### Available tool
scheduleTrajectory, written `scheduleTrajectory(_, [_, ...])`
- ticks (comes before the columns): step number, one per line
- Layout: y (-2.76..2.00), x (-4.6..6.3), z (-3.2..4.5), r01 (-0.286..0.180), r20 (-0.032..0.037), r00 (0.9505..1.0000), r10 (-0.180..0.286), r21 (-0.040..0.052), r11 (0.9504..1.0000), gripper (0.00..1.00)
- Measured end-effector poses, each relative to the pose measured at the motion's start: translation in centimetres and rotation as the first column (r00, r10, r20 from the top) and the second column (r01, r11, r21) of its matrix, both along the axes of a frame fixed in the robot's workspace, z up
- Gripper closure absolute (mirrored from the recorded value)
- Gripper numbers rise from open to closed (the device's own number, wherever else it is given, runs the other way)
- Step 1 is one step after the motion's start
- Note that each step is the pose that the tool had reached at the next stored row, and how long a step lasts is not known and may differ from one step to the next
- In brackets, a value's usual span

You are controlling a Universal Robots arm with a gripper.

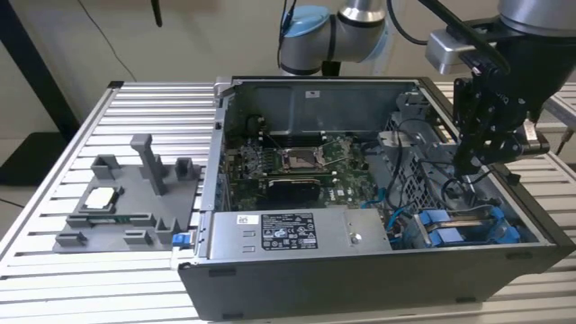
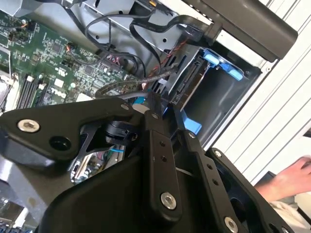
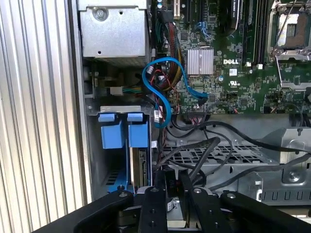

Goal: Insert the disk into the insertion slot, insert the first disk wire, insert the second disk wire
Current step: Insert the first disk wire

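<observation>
The disk (image 1: 465,218), clipped in its blue carrier (image 1: 446,233), sits inside the insertion slot (image 1: 527,233) at the case's near corner on the exterior view's right. In the first wrist view the carrier's two blue tabs (image 3: 121,132) stand at the slot mouth, with the disk's edge (image 3: 142,167) below them. My gripper (image 1: 469,169) hangs just over the bay. A black disk wire (image 3: 204,150) runs down between its fingers (image 3: 153,204). In the second wrist view the gripper (image 2: 151,108) is shut on that wire's connector beside the disk's connector edge (image 2: 187,86).
A blue looped cable (image 3: 160,92) and several black cables cross the bay area. The grey labelled power-supply box (image 1: 288,233) lies along the case front, with the motherboard (image 1: 297,162) behind it. A grey fixture (image 1: 126,202) stands on the slatted table. A person's hand (image 2: 286,177) rests outside the case.
</observation>
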State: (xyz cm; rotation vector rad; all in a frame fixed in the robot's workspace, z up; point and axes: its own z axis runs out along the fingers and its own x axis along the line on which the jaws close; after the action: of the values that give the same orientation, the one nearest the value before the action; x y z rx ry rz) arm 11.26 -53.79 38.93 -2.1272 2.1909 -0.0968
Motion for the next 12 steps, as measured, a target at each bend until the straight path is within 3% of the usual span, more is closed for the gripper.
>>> scheduleTrajectory(12, [-0.01, 0.01, -0.32, 0.000, 0.0008, 1.0000, 0.000, -0.0023, 1.0000, 0.77])
